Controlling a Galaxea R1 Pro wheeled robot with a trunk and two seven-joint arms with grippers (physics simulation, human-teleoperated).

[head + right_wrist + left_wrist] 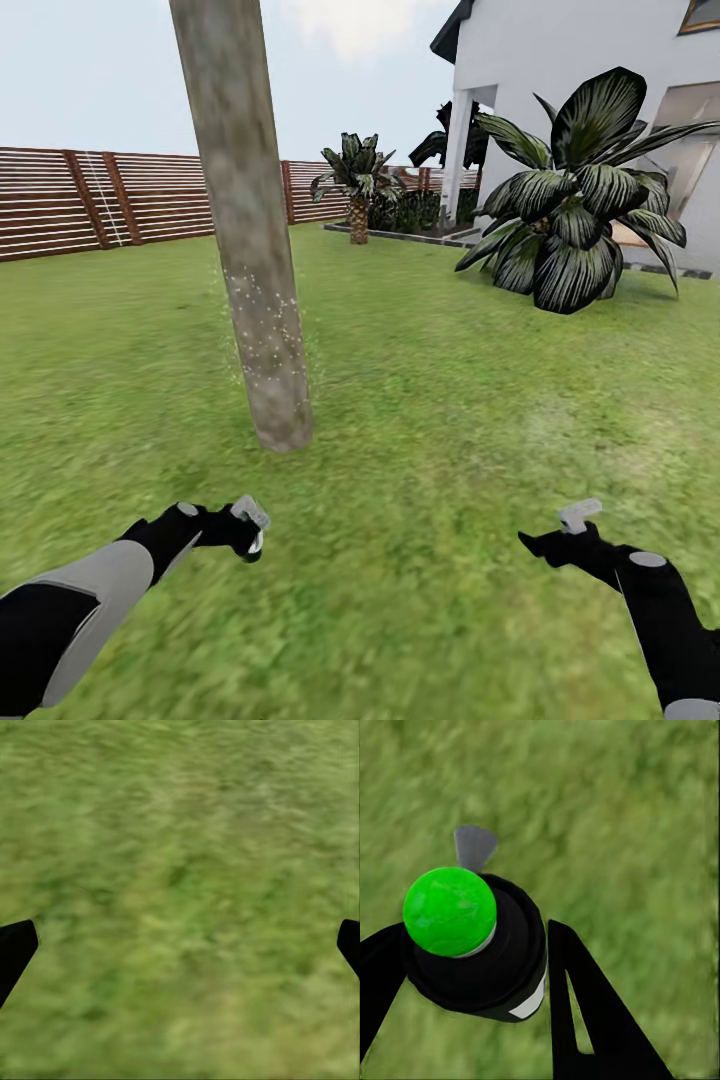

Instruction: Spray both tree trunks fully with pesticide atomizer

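One tree's thick, pale grey-brown trunk [250, 250] rises from the lawn just ahead, left of centre. Fine whitish pesticide speckles [264, 335] dot its lower part and the air around it; higher up the bark is bare. My left gripper [250, 535] hovers low over the grass in front of the trunk's foot. In the left wrist view it [472, 1001] is shut on the pesticide atomizer [480, 952], a black body with a bright green round cap. My right gripper [560, 540] is off to the right over bare grass, open, its fingertips [15, 945] far apart.
A brown slatted fence [100, 200] runs along the back. A large broad-leaved plant [570, 220] stands at the right before a white house [560, 80], with a small palm [357, 185] further back. Lawn [430, 400] stretches right of the trunk.
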